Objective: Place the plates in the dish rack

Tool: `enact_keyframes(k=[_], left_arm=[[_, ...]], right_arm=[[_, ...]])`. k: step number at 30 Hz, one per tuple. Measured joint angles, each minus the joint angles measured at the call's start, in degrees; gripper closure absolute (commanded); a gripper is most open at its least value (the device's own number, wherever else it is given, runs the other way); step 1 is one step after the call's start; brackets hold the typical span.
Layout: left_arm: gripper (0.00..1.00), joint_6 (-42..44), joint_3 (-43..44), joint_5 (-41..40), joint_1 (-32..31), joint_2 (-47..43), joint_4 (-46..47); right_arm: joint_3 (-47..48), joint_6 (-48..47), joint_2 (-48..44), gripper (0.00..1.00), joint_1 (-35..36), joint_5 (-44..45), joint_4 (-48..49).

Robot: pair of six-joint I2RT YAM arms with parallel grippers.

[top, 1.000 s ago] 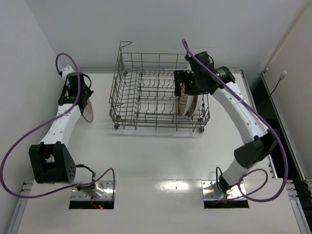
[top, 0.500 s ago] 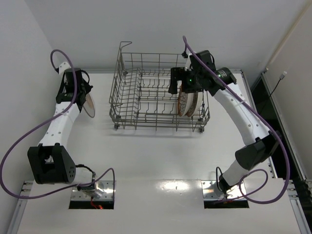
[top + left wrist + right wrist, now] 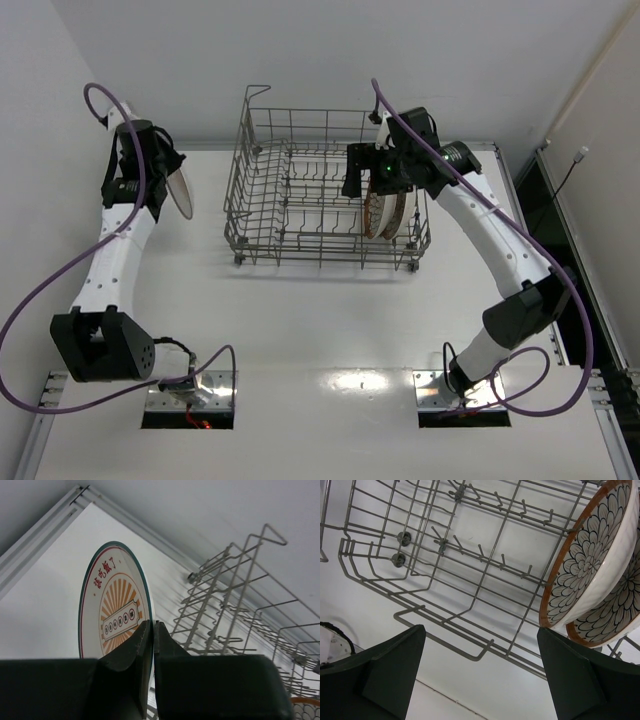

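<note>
Top external view: the rack [image 3: 300,240] stands on the table [image 3: 320,330] toward 12 o'clock, its long side running from 9 to 3 o'clock. Two plates are seen on edge at its 3 o'clock end, held upright between the tines and set close together: the petal plate [image 3: 378,213] and, just behind it toward 3 o'clock, a second plate [image 3: 396,212]. The sunburst plate [image 3: 181,195] is outside the rack at its 9 o'clock side, apart from the wires and lifted off the table, tilted on edge.

Left wrist view: the sunburst plate [image 3: 112,605] is shown pinched at its lower rim by the left gripper [image 3: 151,630]. The fingers [image 3: 132,655] are pressed together on the rim with almost no gap between them. The orange rays and a label at the centre face the camera. The rack [image 3: 220,605] is seen at 3 o'clock of the plate, not touching it.

Right wrist view: the right gripper [image 3: 480,630] is held above the rack [image 3: 482,575] with its fingers [image 3: 395,675] spread wide and nothing between them. The petal plate [image 3: 585,565] lies at 2 o'clock, leaning against the wires, and the second plate [image 3: 615,615] is partly covered behind it at 3 o'clock. Neither plate is touched by the fingers. Bare rows of tines fill the rack from 9 to 12 o'clock.

In the top external view the left gripper [image 3: 163,183] is at 9 o'clock of the rack and the right gripper [image 3: 355,183] is over its 3 o'clock end, just beside the two plates.
</note>
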Motion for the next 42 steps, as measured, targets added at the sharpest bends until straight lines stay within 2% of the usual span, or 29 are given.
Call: enact_keyframes(k=[20,30,42], left_arm=[[1.00,2.40,11.85,10.10,-3.48,-1.57,2.75],[1.00,1.09,13.46,15.21,-5.42,-1.79,5.62],[1.00,-1.07,14.01,15.32,-14.62,-1.57,7.34]], right_arm=[[-0.87,-0.02,-0.15,0.09,0.00,-1.75,0.20],[-1.42,-0.02,-1.11,0.09,0.00,-1.86,0.17],[-2.45,-0.42,-3.93,0.09,-1.53,-1.60,0.13]])
